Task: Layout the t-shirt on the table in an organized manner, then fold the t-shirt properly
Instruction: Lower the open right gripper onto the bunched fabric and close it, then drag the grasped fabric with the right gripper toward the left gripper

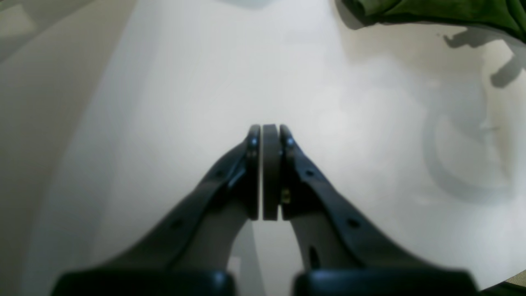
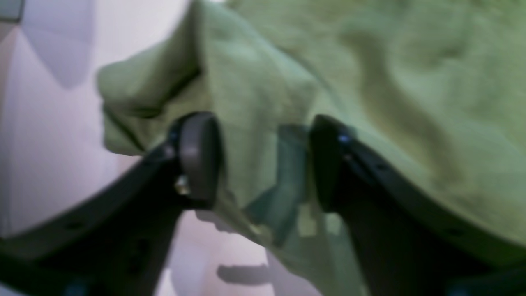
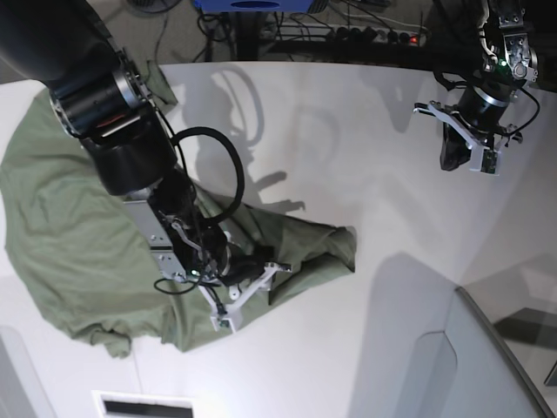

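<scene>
We see the t-shirt as soft, matt olive-green cloth, finely woven and creased into loose folds. The table looks smooth and white with a faint sheen (shadows fall crisply on it). The left claw seems dark matt plastic, its pads grey and rubbery.

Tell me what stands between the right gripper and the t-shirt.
Nothing visible does. The right gripper is already at the t-shirt, with a fold of the green cloth between its parted fingers. The left gripper is shut over bare table, apart from the shirt.
</scene>
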`<control>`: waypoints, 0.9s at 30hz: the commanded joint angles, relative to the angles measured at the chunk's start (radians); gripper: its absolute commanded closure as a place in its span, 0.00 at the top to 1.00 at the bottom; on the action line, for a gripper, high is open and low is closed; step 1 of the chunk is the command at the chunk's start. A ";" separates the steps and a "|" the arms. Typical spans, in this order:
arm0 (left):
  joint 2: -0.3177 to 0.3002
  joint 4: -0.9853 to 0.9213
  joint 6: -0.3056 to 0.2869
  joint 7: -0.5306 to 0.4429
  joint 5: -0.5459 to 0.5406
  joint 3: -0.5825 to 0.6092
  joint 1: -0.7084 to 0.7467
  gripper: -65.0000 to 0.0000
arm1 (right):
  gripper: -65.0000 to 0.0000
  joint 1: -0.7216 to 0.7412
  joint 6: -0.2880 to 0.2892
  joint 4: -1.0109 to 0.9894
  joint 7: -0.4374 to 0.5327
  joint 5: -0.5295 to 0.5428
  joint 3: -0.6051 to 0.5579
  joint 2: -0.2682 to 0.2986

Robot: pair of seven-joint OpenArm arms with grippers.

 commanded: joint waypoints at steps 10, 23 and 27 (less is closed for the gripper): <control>-0.013 0.011 0.001 -0.023 -0.009 -0.008 0.001 0.00 | 0.01 -0.009 0.012 0.124 -0.037 0.010 0.003 0.017; -0.013 -0.003 0.001 -0.023 -0.009 -0.008 -0.014 0.00 | 0.00 -0.228 0.010 0.446 -0.250 0.010 0.003 0.000; -0.037 -0.003 0.001 -0.023 -0.009 -0.005 -0.016 0.00 | 0.00 -0.300 0.009 0.536 -0.315 0.013 0.003 0.000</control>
